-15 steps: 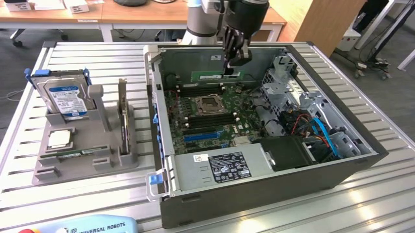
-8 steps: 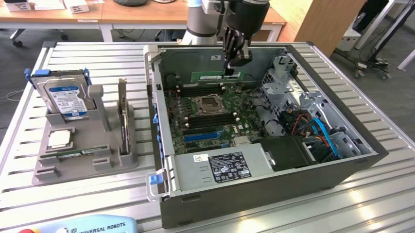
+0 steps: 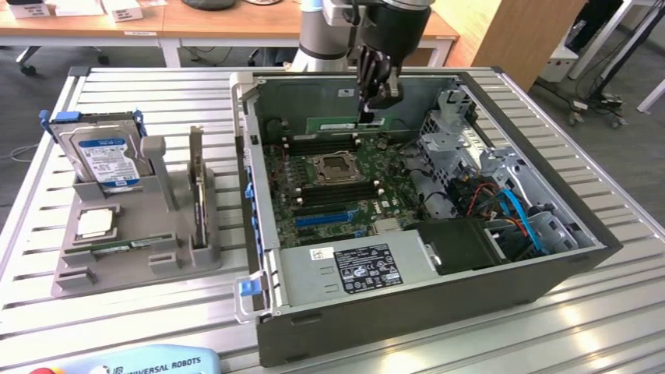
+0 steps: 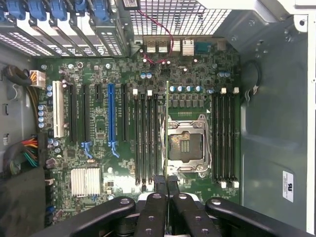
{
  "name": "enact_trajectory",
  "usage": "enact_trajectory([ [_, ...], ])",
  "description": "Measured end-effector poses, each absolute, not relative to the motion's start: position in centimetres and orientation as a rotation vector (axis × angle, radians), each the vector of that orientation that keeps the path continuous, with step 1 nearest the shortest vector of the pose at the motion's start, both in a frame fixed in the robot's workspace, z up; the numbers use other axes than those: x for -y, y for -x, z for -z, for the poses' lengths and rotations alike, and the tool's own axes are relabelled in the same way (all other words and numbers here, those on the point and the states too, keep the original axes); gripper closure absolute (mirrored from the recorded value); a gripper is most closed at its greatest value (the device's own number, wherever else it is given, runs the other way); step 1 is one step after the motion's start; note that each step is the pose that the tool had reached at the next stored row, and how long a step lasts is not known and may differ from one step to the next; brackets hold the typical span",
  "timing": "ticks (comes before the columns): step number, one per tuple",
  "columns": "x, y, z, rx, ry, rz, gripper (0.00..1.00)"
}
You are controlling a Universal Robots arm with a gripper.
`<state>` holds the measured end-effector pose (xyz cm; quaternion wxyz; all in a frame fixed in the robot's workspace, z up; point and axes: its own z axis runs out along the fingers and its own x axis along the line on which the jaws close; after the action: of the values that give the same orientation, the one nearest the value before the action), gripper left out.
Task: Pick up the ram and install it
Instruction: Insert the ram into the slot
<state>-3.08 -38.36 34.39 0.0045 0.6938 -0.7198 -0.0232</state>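
The ram (image 3: 338,124), a long thin green board, hangs level above the far end of the motherboard (image 3: 322,187) inside the open computer case (image 3: 416,304). My gripper (image 3: 372,109) comes down from above and is shut on the ram a little right of its middle in the exterior view. In the wrist view the ram (image 4: 167,128) appears edge-on as a thin line running out from between my fingertips (image 4: 159,185), over the edge of the processor socket (image 4: 185,148) and next to the black memory slots (image 4: 148,140). My gripper (image 4: 166,186) is clamped tight on it.
A grey holder (image 3: 135,249) stands at the exterior view's left with a blue-labelled hard drive (image 3: 104,152), a small silver chip (image 3: 96,224) and an upright card (image 3: 195,183). In the case are a power supply (image 3: 353,269), drive cage (image 3: 457,128) and blue cables (image 3: 519,214).
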Motion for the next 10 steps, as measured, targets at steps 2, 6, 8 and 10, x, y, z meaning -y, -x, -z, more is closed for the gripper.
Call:
enact_trajectory([
  [2, 38.4, 3.1, -34.2, 2.255, -2.173, 0.073, 0.89],
  [6, 38.4, 3.1, -33.7, 2.255, -2.173, 0.073, 0.89],
  [8, 38.4, 3.1, -33.5, 2.255, -2.173, 0.073, 0.89],
  [10, 38.4, 3.1, -33.2, 2.255, -2.173, 0.073, 0.89],
])
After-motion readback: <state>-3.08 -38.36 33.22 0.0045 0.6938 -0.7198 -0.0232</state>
